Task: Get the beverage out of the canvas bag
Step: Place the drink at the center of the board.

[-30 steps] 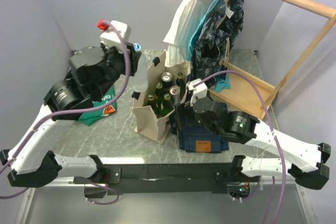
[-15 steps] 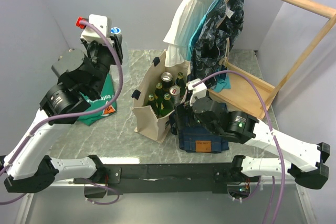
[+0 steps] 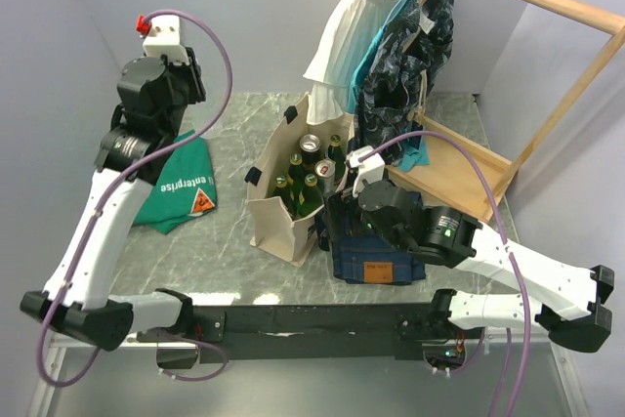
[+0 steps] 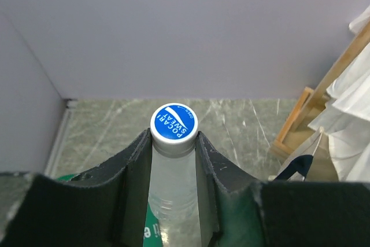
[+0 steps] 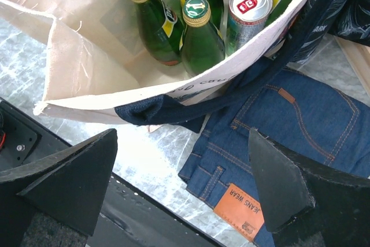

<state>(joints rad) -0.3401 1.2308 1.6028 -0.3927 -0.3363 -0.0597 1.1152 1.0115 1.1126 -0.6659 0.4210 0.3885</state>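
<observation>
Bottle (image 4: 174, 124) clamped in left gripper (image 4: 173, 139), high far-left to clear bag (image 3: 277, 216); right gripper (image 5: 182, 136) wide open beside bag

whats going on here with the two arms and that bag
The left pincer is shut on a clear bottle with a blue cap, held in the air well to the left of the canvas bag. The right pincer hangs open at the bag's near side, above folded jeans. Green bottles and a can sit inside the bag.
</observation>
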